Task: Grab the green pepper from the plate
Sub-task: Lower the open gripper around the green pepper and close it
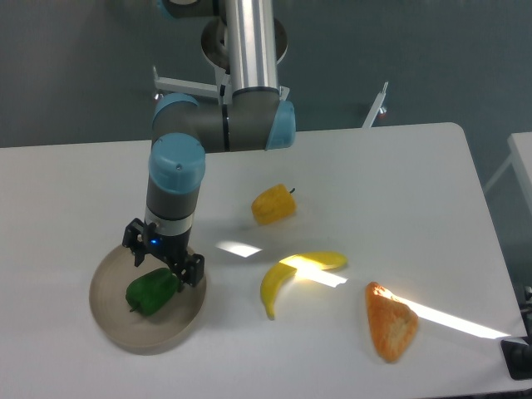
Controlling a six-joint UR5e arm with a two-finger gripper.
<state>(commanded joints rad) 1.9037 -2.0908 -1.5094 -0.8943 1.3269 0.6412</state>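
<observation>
White counter (399, 174) stretches across most of the view, with a dark grey floor behind it and a bright streak of light cutting across the right half. My hand (163, 264) hangs over the plate (112, 326), directly above the green pepper (150, 293), with its fingers spread apart and nothing between them yet.

Only one container is in play: the round beige plate near the counter's front left. It holds the green pepper and nothing else, the pepper lying a little toward 1 o'clock of the plate's middle with its stem end pointing toward 7 o'clock. Off the plate, toward 2 o'clock from it, a yellow pepper (273, 204) sits on the bare counter; a banana (293, 273) lies at about 3 o'clock, and an orange wedge of bread (391, 321) rests further right.

My worry is the pepper itself. It looks glossy and lumpy, so if I close off-centre or catch only its upper curve, I expect it to squirt out sideways and roll across the plate or over the low rim. My fingers seem to straddle its upper right end, not its middle, which would make that slip likelier. Coming down too far could press a fingertip into the plate and tip or drag it. I cannot tell how much height is left above the pepper.
</observation>
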